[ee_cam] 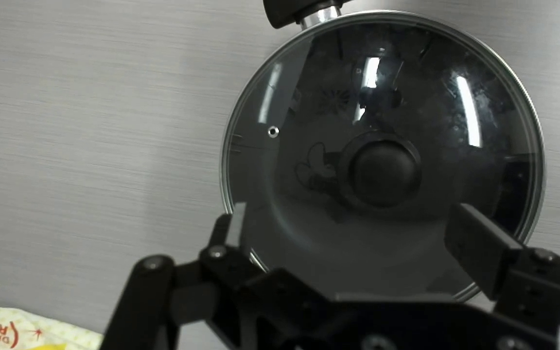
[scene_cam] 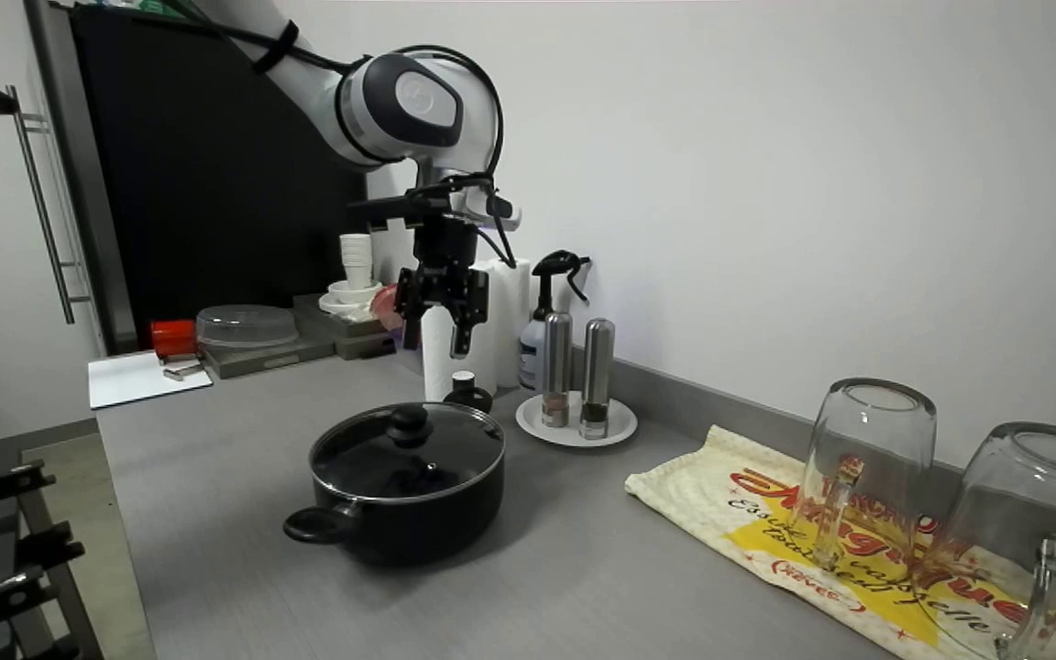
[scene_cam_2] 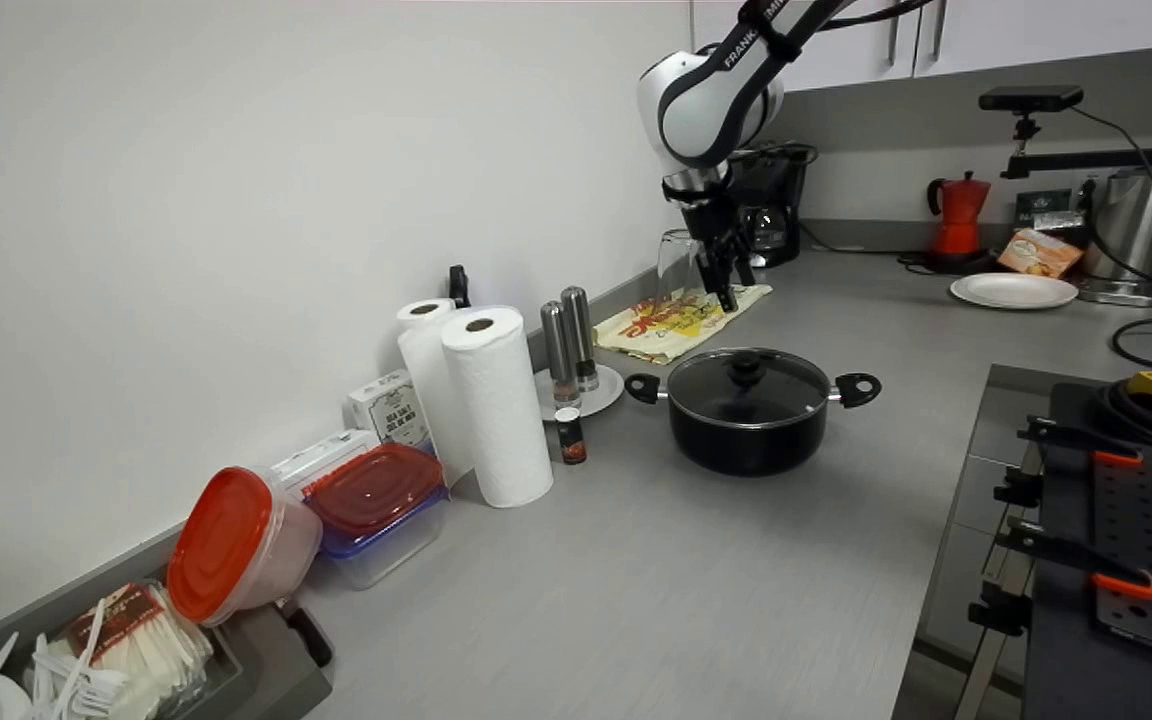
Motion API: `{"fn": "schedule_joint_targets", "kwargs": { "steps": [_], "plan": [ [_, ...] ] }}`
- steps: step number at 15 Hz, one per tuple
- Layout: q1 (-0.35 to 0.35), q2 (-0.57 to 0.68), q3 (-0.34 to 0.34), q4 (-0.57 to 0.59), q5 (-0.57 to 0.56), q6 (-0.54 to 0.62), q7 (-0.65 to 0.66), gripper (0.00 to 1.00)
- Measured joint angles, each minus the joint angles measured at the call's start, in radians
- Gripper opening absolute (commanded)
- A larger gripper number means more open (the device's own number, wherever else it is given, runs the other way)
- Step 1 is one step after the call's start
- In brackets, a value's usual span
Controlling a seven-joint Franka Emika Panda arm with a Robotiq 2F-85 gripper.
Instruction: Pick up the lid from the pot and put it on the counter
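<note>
Gripper [ee_cam: 350, 209] hangs spread and empty, clear of the glass lid [scene_cam_2: 746, 402] seated on the black pot [scene_cam: 429, 530]; I should centre over the knob [ee_cam: 384, 173], descend straight, pinch squarely; then lift level before reaching for the surface [scene_cam_2: 696, 580].

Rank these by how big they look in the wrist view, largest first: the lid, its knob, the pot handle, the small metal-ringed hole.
1. Lid
2. Knob and pot handle, unranked: the frame's top edge cuts the handle off.
3. Metal-ringed hole
</note>
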Motion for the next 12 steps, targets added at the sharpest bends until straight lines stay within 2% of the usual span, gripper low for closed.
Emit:
{"fn": "schedule_joint_targets", "kwargs": {
  "steps": [5,12],
  "plan": [
    [-0.011,0.047,0.0,0.031,0.021,-0.044,0.0,1.0],
    [-0.002,0.053,0.02,0.017,0.023,-0.051,0.0,1.0]
  ]
}}
